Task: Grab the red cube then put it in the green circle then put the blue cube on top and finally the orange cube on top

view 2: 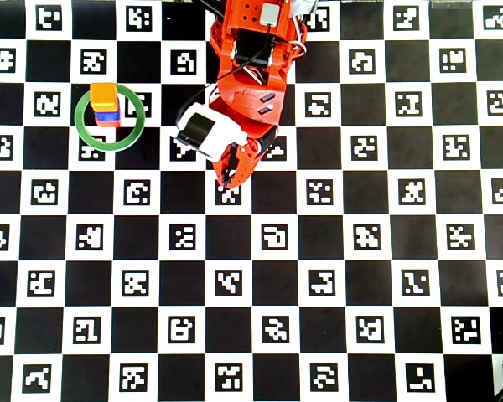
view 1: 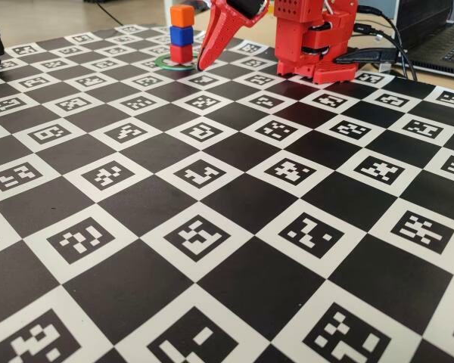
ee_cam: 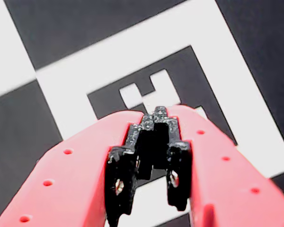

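Stack's sitting done upper left: orange cube (view 1: 181, 15) on blue cube (view 1: 181, 35) on red cube (view 1: 181, 53) inside green circle (view 1: 163, 63); fingers (view 2: 225, 177) closed, empty, hanging clear so nothing's getting bumped.

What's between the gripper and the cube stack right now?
Nothing visible. The gripper hangs empty over bare board, right of the green circle in the overhead view. Red cube, blue cube and orange cube are stacked inside it.

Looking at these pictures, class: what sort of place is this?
Probably a robotics lab or hobby desk: a checkerboard marker mat, a red robot arm, and a laptop nearby.
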